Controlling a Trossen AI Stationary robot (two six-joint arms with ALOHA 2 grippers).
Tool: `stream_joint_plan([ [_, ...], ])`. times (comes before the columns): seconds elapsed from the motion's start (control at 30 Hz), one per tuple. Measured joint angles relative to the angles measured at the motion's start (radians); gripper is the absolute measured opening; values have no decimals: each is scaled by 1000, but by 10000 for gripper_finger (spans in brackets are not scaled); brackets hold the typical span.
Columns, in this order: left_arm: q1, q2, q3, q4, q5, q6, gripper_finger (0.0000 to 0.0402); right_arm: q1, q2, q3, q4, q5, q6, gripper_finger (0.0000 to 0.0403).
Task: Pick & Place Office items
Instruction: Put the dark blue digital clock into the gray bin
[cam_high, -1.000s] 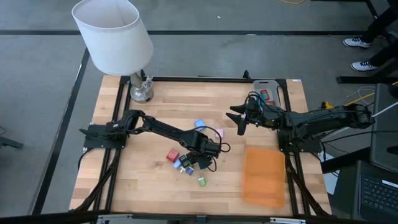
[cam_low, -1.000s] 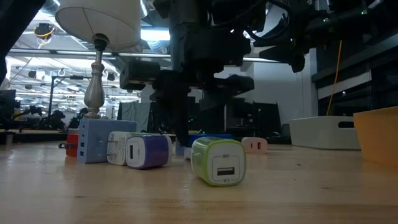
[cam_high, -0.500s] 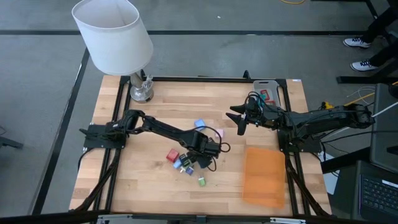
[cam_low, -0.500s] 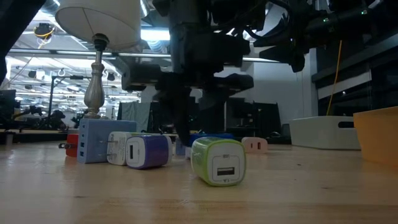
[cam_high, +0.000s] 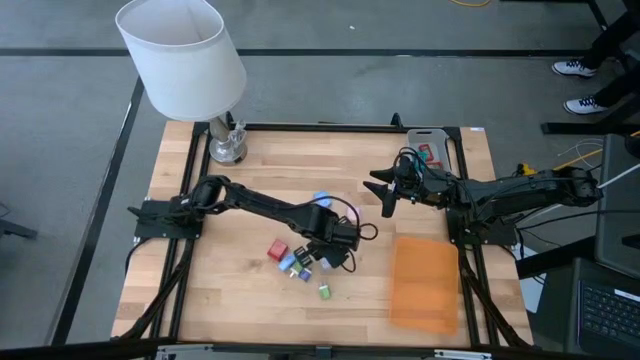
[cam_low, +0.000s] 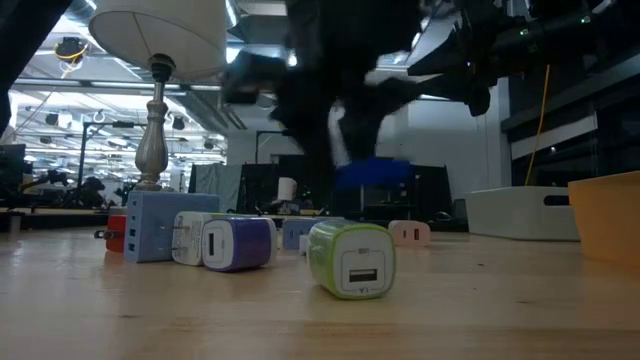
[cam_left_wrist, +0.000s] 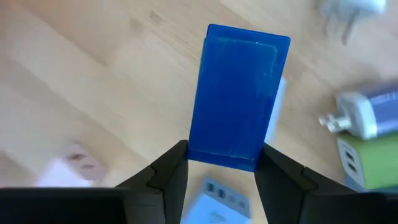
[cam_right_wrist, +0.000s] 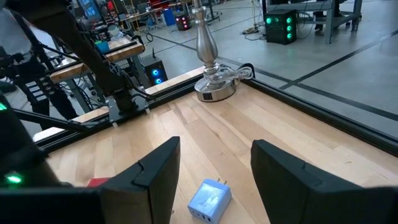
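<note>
The left gripper (cam_left_wrist: 219, 163) is closed on a flat blue rectangular piece (cam_left_wrist: 239, 102), which is pinched by its lower edge between the two dark fingers (cam_left_wrist: 169, 171) and held upright. In the low view the same blue piece (cam_low: 372, 172) is seen raised clear of the wooden table (cam_high: 230, 300), above the cluster of small chargers. Just below and around it lie the rest of the office items: a green USB charger (cam_low: 351, 258), a purple-and-white charger (cam_low: 237, 242), a pale blue plug adapter (cam_low: 155, 225), and a pink piece (cam_low: 410, 233) farther back. The grey tray (cam_high: 432, 147) stands at the far right corner, and an orange bin stands near the right edge.

The right gripper (cam_right_wrist: 214, 165) is held open above the table, near the tray, empty, with a pale blue adapter (cam_right_wrist: 209, 200) lying ahead of it.

The grip appears narrow, taken at one end only. The piece could be levered out of the fingers by a quick swing, or tilted and dropped among the chargers. A low carry could also knock the neighbouring plugs. The right arm sits close to the likely path toward the tray, so a collision is possible.
</note>
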Motion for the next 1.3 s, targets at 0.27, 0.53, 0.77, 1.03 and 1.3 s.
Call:
stream_joint_plan([
  [0.27, 60, -1, 52, 54, -21, -109, 152, 0, 0, 0, 44, 100, -150, 196],
  [0.53, 131, -11, 50, 38, -229, -101, 152, 0, -44, 0, 43, 335, -281, 196],
  [0.77, 226, -85, 50, 100, -308, -86, 152, -24, -172, 0, -164, 501, -296, 196],
  [1.03, 322, -148, 51, 325, -613, -58, 152, -66, -234, -3, -269, 315, -148, 196],
  [1.3, 253, -140, 50, 555, -802, 24, 152, -32, -162, -2, -173, 303, -157, 196],
])
